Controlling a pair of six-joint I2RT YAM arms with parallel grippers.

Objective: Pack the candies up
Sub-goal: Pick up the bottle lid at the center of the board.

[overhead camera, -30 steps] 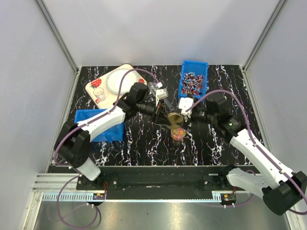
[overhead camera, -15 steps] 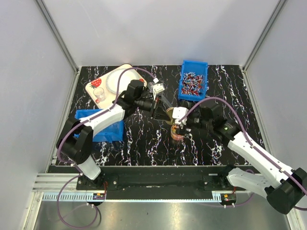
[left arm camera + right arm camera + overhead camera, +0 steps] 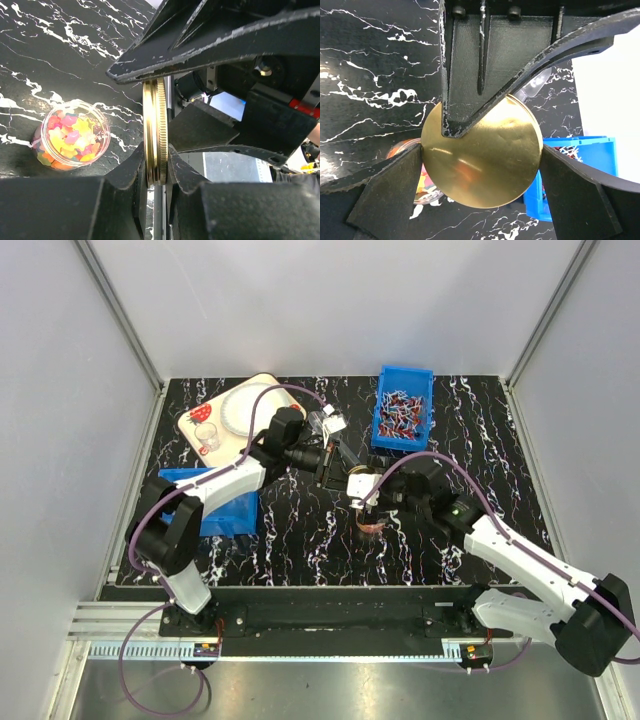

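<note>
A small clear jar [image 3: 370, 523] filled with the multicoloured candies [image 3: 71, 136] stands on the black marbled table, uncovered. Above and behind it hangs a round gold lid [image 3: 155, 130], on edge, and my left gripper [image 3: 156, 155] is shut on its two flat faces. My right gripper [image 3: 482, 160] is open wide and straddles the same lid [image 3: 482, 155], one finger [image 3: 385, 185] at each side of the rim. Behind the lid, the jar [image 3: 405, 147] shows at lower left. In the top view both grippers meet just above the jar.
A blue bin [image 3: 402, 415] of red-white wrapped sweets stands at the back right. Another blue bin [image 3: 215, 502] lies under the left arm. A cream tray [image 3: 262, 382] with a white plate and a small cup [image 3: 209, 440] sits at the back left.
My right gripper has come down around the lid, still open. The left gripper has drawn the lid slightly back and left, still holding it.
</note>
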